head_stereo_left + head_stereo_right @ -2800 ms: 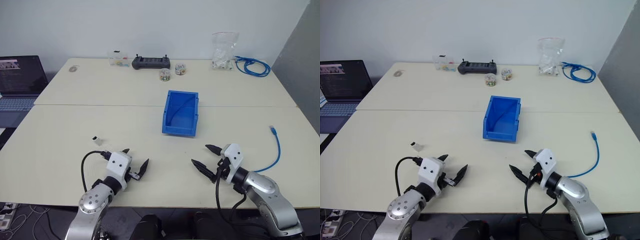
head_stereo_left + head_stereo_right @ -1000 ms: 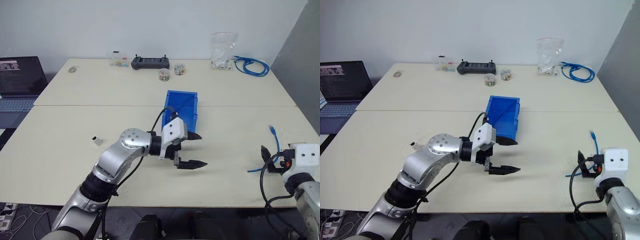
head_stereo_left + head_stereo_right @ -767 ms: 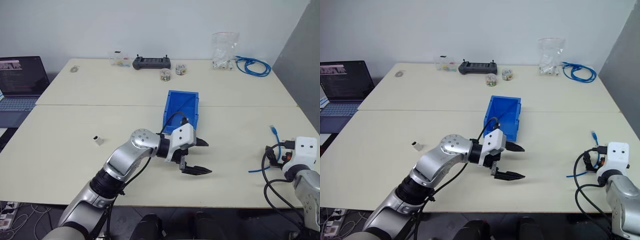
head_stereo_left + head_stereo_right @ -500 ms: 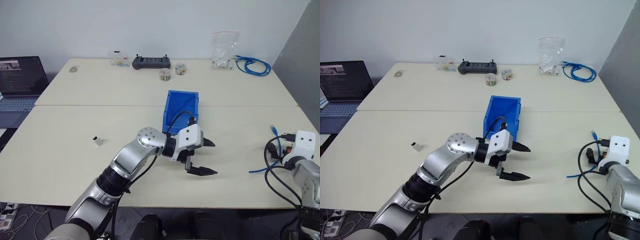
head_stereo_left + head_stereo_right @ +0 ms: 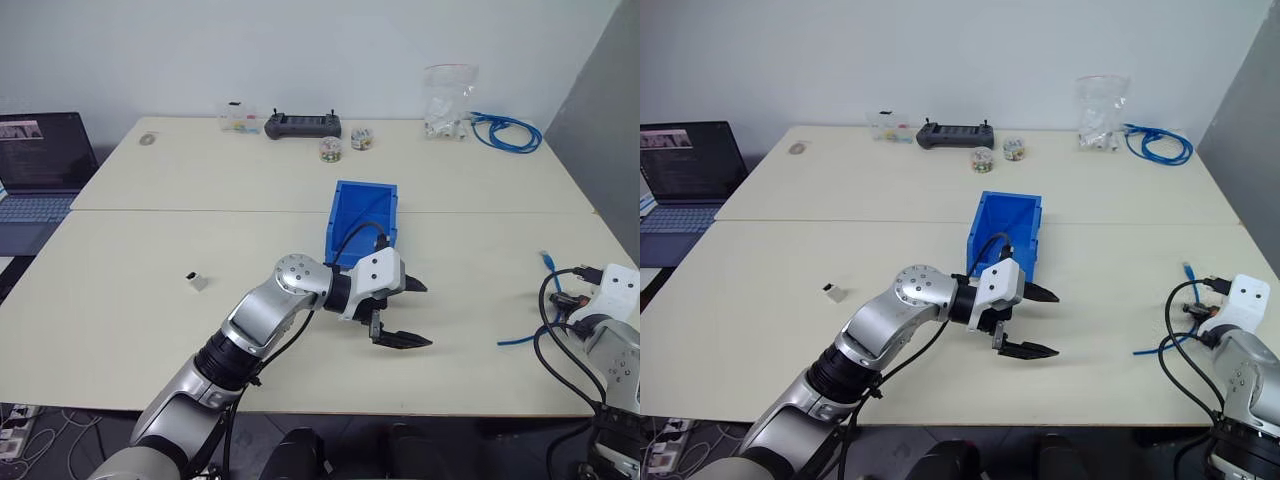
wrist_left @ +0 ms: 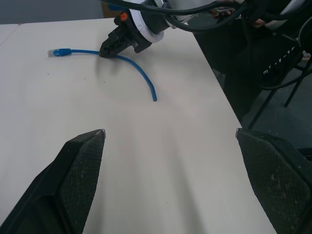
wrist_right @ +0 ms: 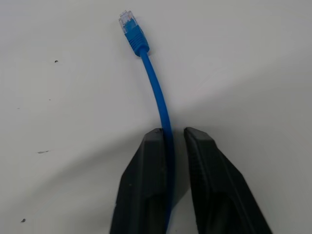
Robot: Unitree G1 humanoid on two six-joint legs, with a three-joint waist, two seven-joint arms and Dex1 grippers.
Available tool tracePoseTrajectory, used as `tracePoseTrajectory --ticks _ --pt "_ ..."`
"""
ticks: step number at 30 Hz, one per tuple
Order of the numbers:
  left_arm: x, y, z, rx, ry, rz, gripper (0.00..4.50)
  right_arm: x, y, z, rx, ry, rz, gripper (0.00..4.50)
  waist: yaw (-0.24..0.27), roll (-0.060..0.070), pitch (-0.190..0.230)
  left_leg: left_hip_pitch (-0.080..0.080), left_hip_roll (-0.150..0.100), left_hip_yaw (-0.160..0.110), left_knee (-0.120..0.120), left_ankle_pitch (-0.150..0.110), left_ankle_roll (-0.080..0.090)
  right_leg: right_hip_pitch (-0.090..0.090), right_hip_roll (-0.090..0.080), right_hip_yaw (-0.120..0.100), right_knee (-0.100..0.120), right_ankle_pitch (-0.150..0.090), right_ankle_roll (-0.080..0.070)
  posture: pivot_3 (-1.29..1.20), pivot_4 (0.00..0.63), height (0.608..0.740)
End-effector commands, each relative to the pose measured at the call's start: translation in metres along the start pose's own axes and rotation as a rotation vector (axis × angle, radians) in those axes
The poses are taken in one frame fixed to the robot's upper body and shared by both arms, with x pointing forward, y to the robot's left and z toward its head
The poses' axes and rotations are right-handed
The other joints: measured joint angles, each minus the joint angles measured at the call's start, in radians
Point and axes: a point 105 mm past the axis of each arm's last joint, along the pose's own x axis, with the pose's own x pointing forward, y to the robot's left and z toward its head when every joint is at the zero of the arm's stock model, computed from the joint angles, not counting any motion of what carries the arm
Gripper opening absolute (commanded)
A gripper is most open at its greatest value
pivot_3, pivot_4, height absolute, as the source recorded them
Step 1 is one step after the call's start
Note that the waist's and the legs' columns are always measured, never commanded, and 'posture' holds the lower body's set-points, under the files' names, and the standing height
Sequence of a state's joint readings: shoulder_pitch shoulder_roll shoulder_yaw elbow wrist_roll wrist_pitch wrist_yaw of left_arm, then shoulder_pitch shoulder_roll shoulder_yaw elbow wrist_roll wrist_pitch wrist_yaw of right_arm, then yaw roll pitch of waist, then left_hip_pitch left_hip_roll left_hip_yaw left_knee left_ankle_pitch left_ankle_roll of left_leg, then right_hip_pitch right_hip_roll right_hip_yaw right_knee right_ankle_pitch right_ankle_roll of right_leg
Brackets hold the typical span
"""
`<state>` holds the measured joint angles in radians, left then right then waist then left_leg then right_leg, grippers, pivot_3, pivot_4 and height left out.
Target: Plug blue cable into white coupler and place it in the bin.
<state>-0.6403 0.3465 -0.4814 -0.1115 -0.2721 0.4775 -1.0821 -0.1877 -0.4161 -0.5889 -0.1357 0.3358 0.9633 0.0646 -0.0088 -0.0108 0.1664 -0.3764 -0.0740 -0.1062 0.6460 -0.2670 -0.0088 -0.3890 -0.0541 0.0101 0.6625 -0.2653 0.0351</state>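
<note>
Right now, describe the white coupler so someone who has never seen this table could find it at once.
Start at the laptop off the table's left edge, then move to the bare near-left stretch of tabletop. The white coupler lies there alone, a tiny white block with a dark face, far from the small items along the back edge.

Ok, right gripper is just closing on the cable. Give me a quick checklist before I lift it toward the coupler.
1. Right gripper shut on the blue cable: not yet, still closing.
2. Plug end beyond the fingers, lying free on the table: ok.
3. Left gripper open, holding nothing: ok.
4. White coupler picked up: not ok, it lies on the table at the robot's left.
5. Bin upright, nothing inside: ok.
6. Grip firm enough to lift: not yet.
</note>
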Motion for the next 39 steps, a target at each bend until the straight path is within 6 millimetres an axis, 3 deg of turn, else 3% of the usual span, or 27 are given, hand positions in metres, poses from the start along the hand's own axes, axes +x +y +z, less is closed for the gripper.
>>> tracePoseTrajectory --ticks 1,5,9,13,17,21,24,26,30,35,39 --pt "-0.008 0.007 0.010 0.026 -0.025 0.036 4.50 0.000 0.003 0.027 0.007 -0.094 0.069 0.02 -0.002 0.000 0.000 0.000 0.000 0.000 0.000 0.000 0.000 0.000 0.000 0.000 0.000 0.000 0.000 0.00 0.150 0.740" --pt "-0.016 0.008 0.008 0.015 -0.026 0.058 4.50 -0.007 0.015 0.051 -0.052 -0.171 0.219 0.02 -0.003 0.001 0.000 0.000 0.000 0.001 0.000 0.000 0.001 0.000 0.000 0.001 0.000 0.000 0.000 0.00 0.150 0.740" --pt "-0.034 0.007 0.004 -0.006 -0.018 0.101 4.50 -0.031 0.038 0.085 -0.368 -0.281 0.430 0.02 -0.010 0.002 0.001 0.000 0.000 0.001 0.000 0.000 0.001 0.000 0.000 0.001 0.000 -0.001 0.001 0.00 0.150 0.740" --pt "-0.070 0.006 -0.010 -0.036 0.041 0.212 4.50 -0.069 0.083 0.105 -0.701 -0.373 0.730 0.02 -0.027 0.003 0.002 0.000 0.001 0.002 0.000 0.000 0.001 0.000 0.000 0.001 0.000 -0.001 0.002 0.00 0.150 0.740" --pt "-0.109 -0.002 -0.023 -0.115 0.082 0.370 4.50 -0.105 0.135 0.090 -0.979 -0.375 1.044 0.02 -0.026 -0.001 0.004 0.002 0.004 0.002 -0.001 0.000 0.001 0.000 0.002 0.001 -0.001 -0.002 0.004 0.00 0.150 0.740" --pt "-0.141 -0.021 -0.044 -0.177 0.153 0.511 4.50 -0.115 0.185 0.063 -1.113 -0.365 1.281 0.02 -0.026 -0.004 0.007 0.001 0.005 0.001 -0.001 0.000 0.001 0.000 0.001 -0.001 -0.002 -0.002 0.004 0.00 0.150 0.740" --pt "-0.156 -0.036 -0.056 -0.219 0.190 0.570 4.50 -0.111 0.213 0.042 -1.137 -0.328 1.391 0.02 -0.019 -0.007 0.009 0.001 0.005 0.001 0.000 0.000 0.001 0.000 0.001 -0.002 -0.003 -0.001 0.002 0.00 0.150 0.740" --pt "-0.173 -0.049 -0.072 -0.251 0.247 0.631 4.50 -0.108 0.233 0.016 -1.134 -0.263 1.497 0.02 -0.012 -0.009 0.010 0.000 0.005 -0.001 -0.001 0.000 0.000 -0.001 0.001 -0.003 -0.004 0.000 0.000 0.00 0.150 0.740" --pt "-0.200 -0.074 -0.099 -0.283 0.360 0.692 4.50 -0.092 0.268 -0.016 -1.152 -0.216 1.572 0.02 -0.003 -0.009 0.011 -0.003 0.006 -0.001 -0.001 -0.001 -0.001 -0.003 0.001 -0.003 -0.006 0.003 -0.005 0.00 0.150 0.740" --pt "-0.208 -0.078 -0.109 -0.260 0.386 0.716 4.50 -0.080 0.294 -0.032 -1.187 -0.182 1.590 0.02 0.013 -0.007 0.012 -0.008 0.004 -0.001 -0.001 -0.001 -0.002 -0.010 0.000 -0.004 -0.005 0.003 -0.006 0.00 0.150 0.740" --pt "-0.210 -0.068 -0.112 -0.214 0.384 0.748 4.50 -0.072 0.304 -0.042 -1.202 -0.134 1.589 0.02 0.012 -0.007 0.012 -0.007 0.005 -0.001 -0.001 -0.001 -0.002 -0.014 0.000 -0.004 -0.004 0.004 -0.006 0.00 0.150 0.740"
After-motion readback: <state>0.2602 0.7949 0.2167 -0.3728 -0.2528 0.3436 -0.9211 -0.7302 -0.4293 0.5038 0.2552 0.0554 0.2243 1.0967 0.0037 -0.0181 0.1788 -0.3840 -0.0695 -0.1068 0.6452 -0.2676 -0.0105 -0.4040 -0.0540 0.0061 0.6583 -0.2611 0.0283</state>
